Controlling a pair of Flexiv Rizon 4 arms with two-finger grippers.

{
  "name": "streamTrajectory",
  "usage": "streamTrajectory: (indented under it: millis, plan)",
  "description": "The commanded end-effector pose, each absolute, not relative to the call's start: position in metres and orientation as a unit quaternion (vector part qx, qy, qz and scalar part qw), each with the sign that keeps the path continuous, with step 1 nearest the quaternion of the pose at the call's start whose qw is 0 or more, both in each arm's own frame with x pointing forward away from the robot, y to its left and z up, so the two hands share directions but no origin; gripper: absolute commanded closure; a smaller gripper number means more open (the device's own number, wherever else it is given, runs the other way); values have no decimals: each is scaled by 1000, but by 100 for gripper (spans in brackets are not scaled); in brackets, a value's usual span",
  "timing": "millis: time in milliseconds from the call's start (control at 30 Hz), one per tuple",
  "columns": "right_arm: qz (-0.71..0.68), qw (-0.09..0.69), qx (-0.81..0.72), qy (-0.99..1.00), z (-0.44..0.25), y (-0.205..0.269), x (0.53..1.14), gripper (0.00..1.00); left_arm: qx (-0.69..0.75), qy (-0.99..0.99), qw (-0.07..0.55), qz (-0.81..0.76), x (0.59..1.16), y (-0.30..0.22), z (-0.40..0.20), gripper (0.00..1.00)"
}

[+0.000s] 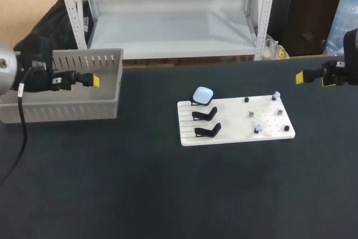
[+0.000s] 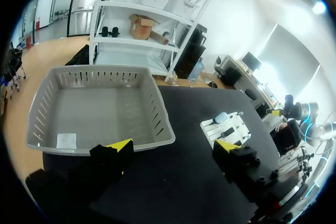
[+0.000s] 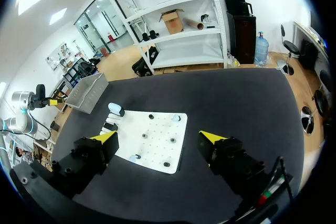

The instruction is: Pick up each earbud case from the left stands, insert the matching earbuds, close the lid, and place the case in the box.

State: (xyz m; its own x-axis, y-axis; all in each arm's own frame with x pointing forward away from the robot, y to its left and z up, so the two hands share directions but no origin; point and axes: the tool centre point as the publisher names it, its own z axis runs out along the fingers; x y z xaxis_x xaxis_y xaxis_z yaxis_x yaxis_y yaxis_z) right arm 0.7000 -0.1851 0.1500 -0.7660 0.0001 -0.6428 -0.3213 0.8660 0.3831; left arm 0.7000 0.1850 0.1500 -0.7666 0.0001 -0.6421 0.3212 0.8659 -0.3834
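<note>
Head view: earbud case [image 1: 202, 94] sits on the rearmost stand [image 1: 197, 103] at the white board's [image 1: 224, 128] left edge. Left gripper [image 2: 173, 149] near the basket [image 1: 84, 108], right gripper [image 3: 158, 139] at the tabletop's right edge; both spread wide, gripping nothing.

Black table [image 1: 112, 194] with grey box [image 1: 67, 110], white board [image 1: 230, 123]

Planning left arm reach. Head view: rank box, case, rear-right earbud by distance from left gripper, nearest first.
1. Box, far left, by the left gripper.
2. Case, left rear of the board.
3. Earbud, board's right rear corner.
</note>
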Motion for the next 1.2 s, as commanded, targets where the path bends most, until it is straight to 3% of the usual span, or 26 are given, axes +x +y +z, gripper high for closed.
streamTrajectory:
  millis: [33, 567, 1200]
  plan:
    - [243, 330, -88, 908, 150, -185, 700, 0, 88, 908, 330, -243, 700, 185, 150, 0]
    - [243, 330, -88, 908, 150, -185, 700, 0, 88, 908, 330, -243, 700, 185, 150, 0]
    - [243, 330, -88, 908, 150, -185, 700, 0, 339, 805, 417, -250, 720, 146, 212, 0]
